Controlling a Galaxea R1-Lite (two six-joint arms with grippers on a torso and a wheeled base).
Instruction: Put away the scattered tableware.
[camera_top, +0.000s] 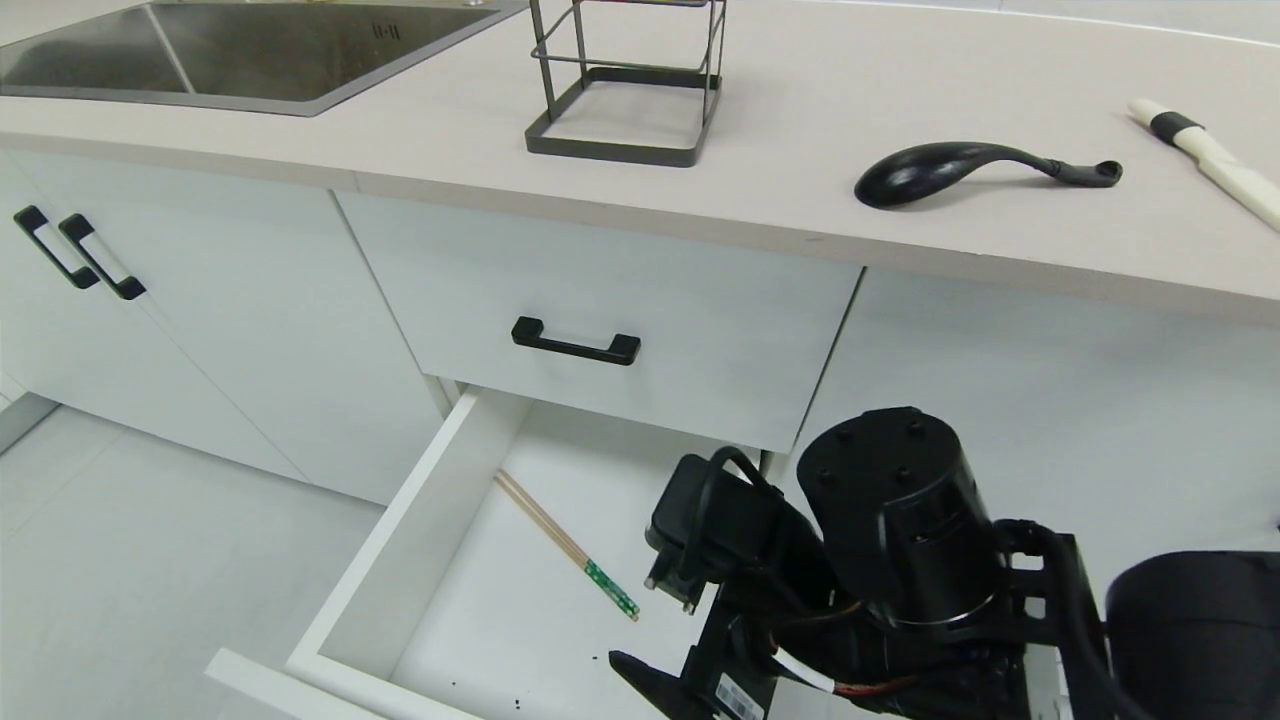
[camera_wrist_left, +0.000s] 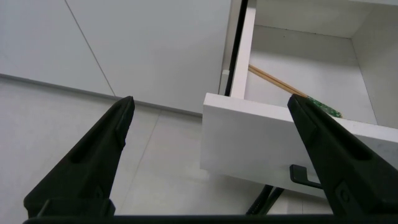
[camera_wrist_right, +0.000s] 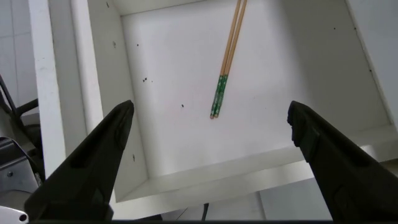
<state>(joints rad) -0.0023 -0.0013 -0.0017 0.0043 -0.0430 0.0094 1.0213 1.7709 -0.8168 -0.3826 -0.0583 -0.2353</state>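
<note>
While the chopsticks (camera_wrist_right: 227, 59) lie side by side on the bottom of the open drawer (camera_top: 400, 520), green-patterned ends toward its front panel, the right hand (camera_wrist_right: 210, 109) hangs above them, fingers spread wide and holding nothing. They are the only tableware in the drawer. The left hand (camera_wrist_left: 208, 102) is low, outside the drawer, beside a corner of its front panel and over the pale floor (camera_wrist_left: 74, 112); its fingers are also wide apart and empty. On the surface (camera_top: 800, 80) above, a black spoon (camera_top: 930, 172) lies bowl down. A white-handled utensil (camera_top: 1210, 155) lies well apart, to its right. An empty wire rack (camera_top: 625, 100) stands farther left, next to the sink (camera_top: 230, 50).
</note>
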